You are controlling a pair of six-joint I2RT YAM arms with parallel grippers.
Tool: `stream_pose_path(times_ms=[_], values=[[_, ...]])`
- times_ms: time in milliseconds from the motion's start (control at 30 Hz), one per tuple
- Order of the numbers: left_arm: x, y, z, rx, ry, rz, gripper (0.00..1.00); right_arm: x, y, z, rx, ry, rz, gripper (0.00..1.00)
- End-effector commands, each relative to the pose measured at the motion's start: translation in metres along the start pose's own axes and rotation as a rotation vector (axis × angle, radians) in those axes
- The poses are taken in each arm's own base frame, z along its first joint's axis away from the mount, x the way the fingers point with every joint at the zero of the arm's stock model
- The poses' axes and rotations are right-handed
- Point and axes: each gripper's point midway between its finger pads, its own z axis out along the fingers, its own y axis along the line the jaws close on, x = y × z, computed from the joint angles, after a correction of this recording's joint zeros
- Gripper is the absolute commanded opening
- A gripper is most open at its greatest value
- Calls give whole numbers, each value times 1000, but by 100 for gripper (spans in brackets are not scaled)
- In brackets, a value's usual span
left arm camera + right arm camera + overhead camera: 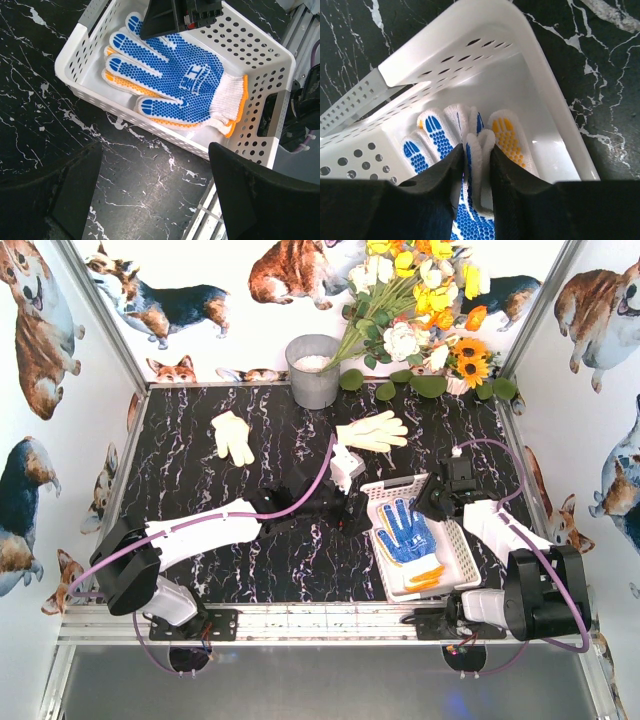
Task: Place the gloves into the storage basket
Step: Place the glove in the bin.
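The white storage basket (395,482) sits at the right front of the table. A blue-dotted glove (408,532) lies in it on top of a yellow-dotted glove with an orange cuff (428,578). My right gripper (432,502) reaches into the basket's far end. In the right wrist view it (478,150) is shut on a folded finger of the blue-dotted glove (432,131), beside the yellow-dotted glove (507,134). My left gripper (352,512) is open and empty over the table, just left of the basket (90,92). Two cream gloves (233,436) (372,430) lie on the table farther back.
A grey metal bucket (314,370) stands at the back centre, with a bunch of flowers (420,310) to its right. Printed walls enclose the table on three sides. An aluminium rail (300,620) runs along the front edge.
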Motion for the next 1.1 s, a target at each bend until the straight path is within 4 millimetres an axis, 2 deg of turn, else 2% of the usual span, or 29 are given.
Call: stream_pose_path(times_ms=[0,133,233,433,733,933,1067], values=[[-6,-1,0,10,-18,-7,81,-27,23,-7,-91,-95,-26,25],[-5,-1,1,13,-15,-8,81,-21,21,-3,-90,-71,-29,9],[-4,-1,1,15,-12,-6,81,-16,28,0,-135,-38,-30,4],[0,0,3,14,-2,-13,81,-9,38,-1,-200,1,-55,4],[0,-1,3,18,5,-10,81,-6,23,13,-127,21,-77,4],[1,-2,3,21,8,-12,81,-9,27,27,-132,54,-100,4],[1,-2,3,21,8,-14,81,-10,26,28,-128,55,-104,6]])
